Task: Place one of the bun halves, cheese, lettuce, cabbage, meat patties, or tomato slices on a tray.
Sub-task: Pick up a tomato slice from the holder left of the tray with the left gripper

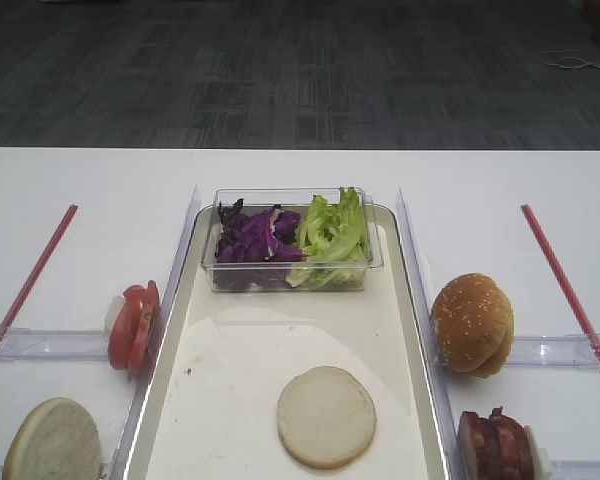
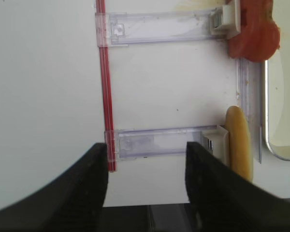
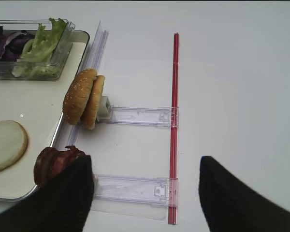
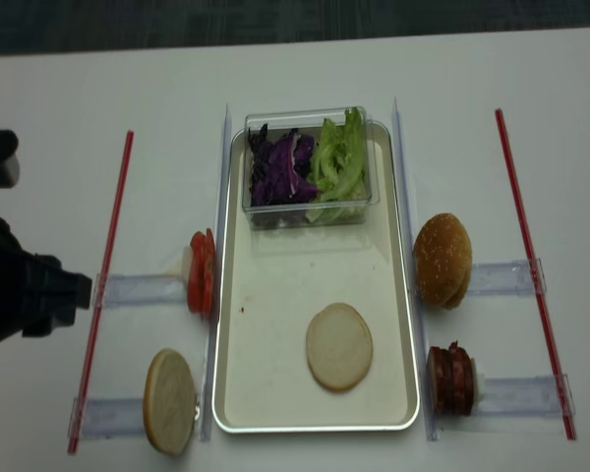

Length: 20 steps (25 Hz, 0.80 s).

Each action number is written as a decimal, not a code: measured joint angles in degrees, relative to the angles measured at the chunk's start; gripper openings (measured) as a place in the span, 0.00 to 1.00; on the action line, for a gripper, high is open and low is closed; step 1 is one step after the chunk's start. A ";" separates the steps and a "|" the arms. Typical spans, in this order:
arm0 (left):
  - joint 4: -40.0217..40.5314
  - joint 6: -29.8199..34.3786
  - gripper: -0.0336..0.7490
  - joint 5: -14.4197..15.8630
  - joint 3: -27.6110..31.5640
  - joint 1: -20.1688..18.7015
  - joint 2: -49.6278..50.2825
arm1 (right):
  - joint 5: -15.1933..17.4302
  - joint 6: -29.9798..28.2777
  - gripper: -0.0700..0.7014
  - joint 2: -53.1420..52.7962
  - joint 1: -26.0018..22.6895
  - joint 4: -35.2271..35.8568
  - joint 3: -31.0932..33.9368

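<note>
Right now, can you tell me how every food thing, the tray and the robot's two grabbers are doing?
tray: flat on the table, holds one bun half and the tub.
flat bun half: lying pale face up.
clear tub: open, with cabbage and lettuce inside.
tomato slices: standing on edge in a rack.
sesame buns: on edge, racked.
meat patties: on edge, racked.
left gripper: open, empty.
right gripper: open, empty.

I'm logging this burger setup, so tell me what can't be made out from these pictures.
- Meat patties: cut off by the bottom edge in the first high view; the right hand's finger covers part in the right wrist view.
- Cheese: in no view.
- Tomato slices: cropped by the left wrist view's top edge.
- Right arm: outside both high views.
</note>
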 joint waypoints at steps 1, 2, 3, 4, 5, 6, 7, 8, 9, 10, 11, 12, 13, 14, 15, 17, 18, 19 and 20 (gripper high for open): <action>0.00 0.00 0.53 0.00 -0.46 0.00 0.93 | 0.00 0.00 0.71 0.00 0.00 0.00 0.00; 0.00 0.00 0.53 -0.05 -0.78 0.00 1.66 | 0.00 0.00 0.71 0.00 0.00 0.00 0.00; 0.00 0.00 0.53 -0.19 -1.18 0.00 2.57 | 0.00 0.00 0.71 0.00 0.00 0.00 0.00; 0.00 0.00 0.53 -0.42 -1.64 0.00 3.46 | 0.00 0.00 0.71 0.00 0.00 0.00 0.00; -0.11 0.00 0.53 -0.65 -2.10 0.00 4.37 | 0.00 0.00 0.71 0.00 0.00 0.00 0.00; -0.24 0.00 0.53 -0.75 -2.60 0.00 5.11 | 0.00 0.00 0.71 0.00 0.00 0.00 0.00; -0.68 -0.11 0.53 -0.75 -3.11 0.00 6.01 | 0.00 0.00 0.71 0.00 0.00 0.00 0.00; -0.68 -0.12 0.53 -0.88 -3.60 0.00 6.87 | 0.00 0.00 0.71 0.00 0.00 0.00 0.00; -0.68 -0.12 0.53 -0.88 -4.06 0.00 7.60 | 0.00 0.00 0.71 0.00 0.00 0.00 0.00; -1.13 -0.12 0.53 -1.00 -4.54 0.00 8.46 | 0.00 0.00 0.71 0.00 0.00 0.00 0.00; -1.23 -0.12 0.53 -1.00 -4.99 0.00 9.32 | 0.00 0.00 0.71 0.00 0.00 0.00 0.00; -1.31 -0.12 0.53 -1.12 -5.27 0.00 10.17 | 0.00 0.00 0.71 0.00 0.00 0.00 0.00; -1.31 -0.12 0.53 -1.26 -5.53 0.00 10.82 | 0.00 0.00 0.71 0.00 0.00 0.00 0.00; -1.31 -0.12 0.53 -1.26 -5.93 0.00 11.59 | 0.00 0.00 0.71 0.00 0.00 0.00 0.00; -1.31 -0.12 0.53 -1.35 -6.36 0.00 12.32 | 0.00 0.00 0.71 0.00 0.00 0.00 0.00; -1.31 -0.12 0.53 -1.48 -7.13 0.00 13.59 | 0.00 0.00 0.71 0.00 0.00 0.00 0.00; -1.31 -0.12 0.53 -1.48 -7.61 0.00 14.27 | 0.00 0.00 0.71 0.00 0.00 0.00 0.00; -1.31 -0.12 0.53 -1.55 -8.12 0.00 14.94 | 0.00 0.00 0.71 0.00 0.00 0.00 0.00; -1.31 -0.12 0.53 -1.55 -8.48 0.00 15.43 | 0.00 0.00 0.71 0.00 0.00 0.00 0.00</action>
